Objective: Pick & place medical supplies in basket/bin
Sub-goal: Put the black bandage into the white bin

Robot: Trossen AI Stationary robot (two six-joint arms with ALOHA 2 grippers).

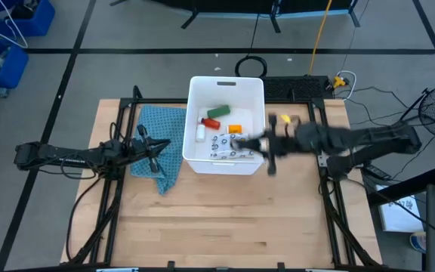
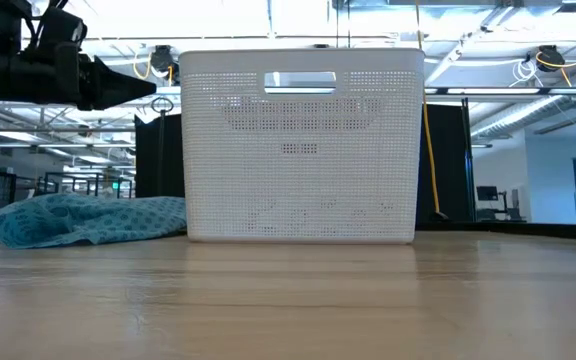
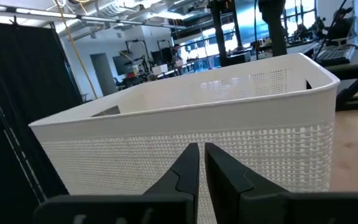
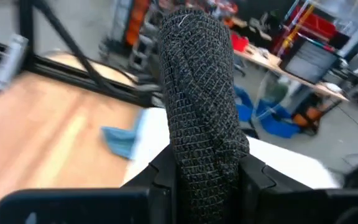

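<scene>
Black oblong [image 4: 201,93] was gripped by right gripper [image 1: 240,143] over white tub [image 1: 255,91]; left gripper [image 3: 201,165] was clenched beside it

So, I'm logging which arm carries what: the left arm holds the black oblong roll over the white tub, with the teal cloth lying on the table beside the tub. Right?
Not quite: it is the right gripper, not the left, whose fingers clamp the black oblong roll, as the right wrist view shows. The high view puts it over the white tub, with the teal cloth on the table beside it. The left gripper holds nothing.
</scene>
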